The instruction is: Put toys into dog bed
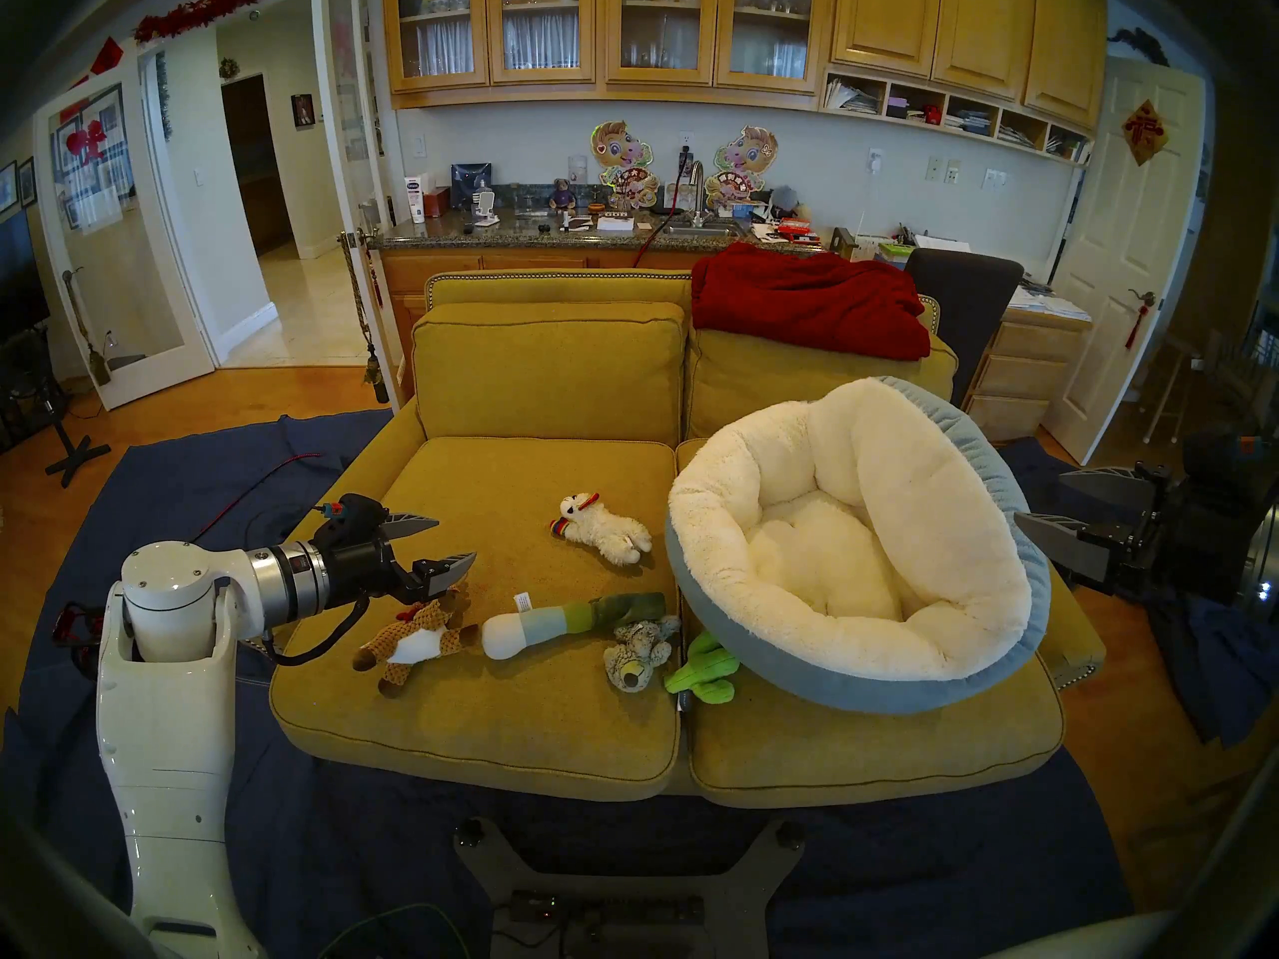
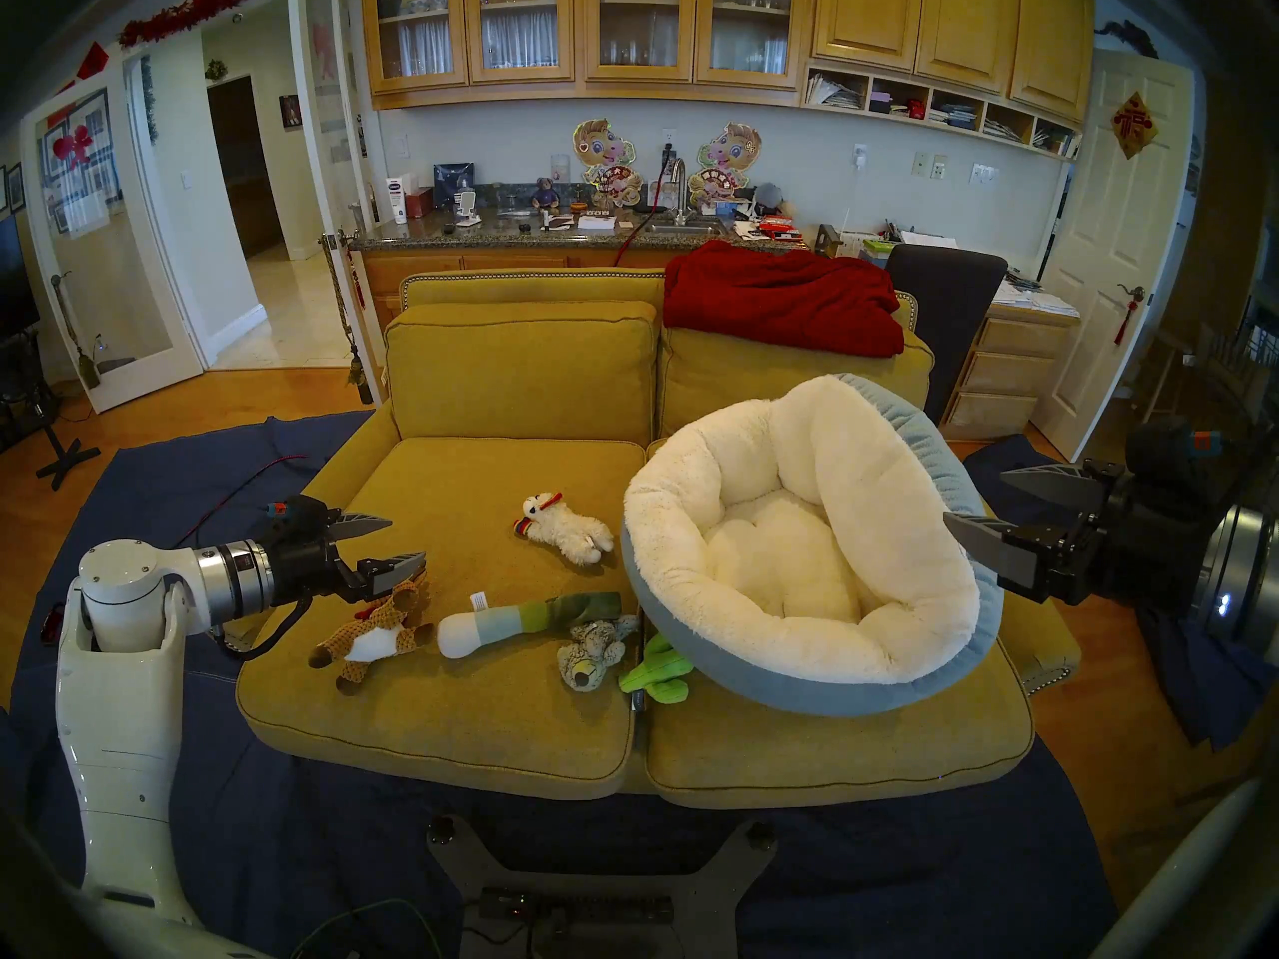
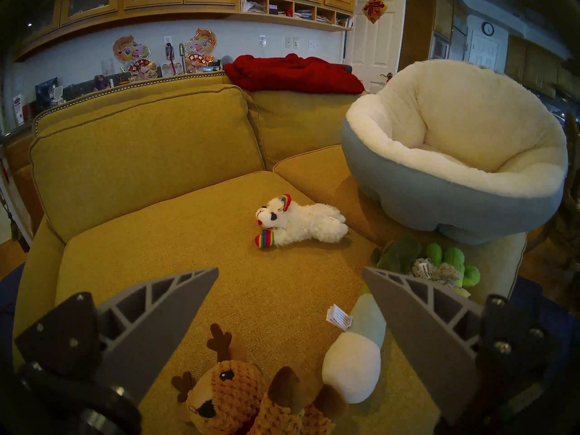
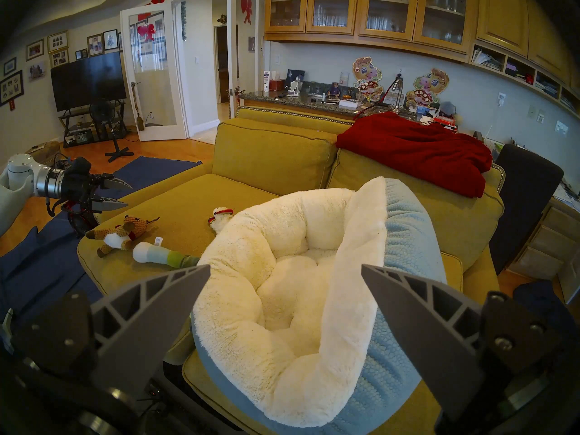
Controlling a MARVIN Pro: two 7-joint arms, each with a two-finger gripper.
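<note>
The dog bed (image 1: 858, 556), cream fleece inside and light blue outside, lies tilted on the sofa's right seat cushion and holds no toy. On the left seat lie the brown knitted animal (image 1: 415, 639), the white lamb (image 1: 609, 530), the white-green leek (image 1: 554, 622) and the grey mottled animal (image 1: 637, 650). The green cactus (image 1: 702, 670) lies partly under the bed's front rim. My left gripper (image 1: 457, 542) is open, just above the brown animal's head (image 3: 226, 390). My right gripper (image 2: 976, 497) is open and empty beside the bed's right rim (image 4: 405, 236).
The mustard-yellow sofa (image 1: 540, 722) has a red blanket (image 1: 810, 300) draped over its backrest at right. A dark chair (image 1: 962, 293) stands behind the sofa. A blue cloth (image 1: 207, 466) covers the floor around it. A kitchen counter (image 1: 554, 234) runs behind.
</note>
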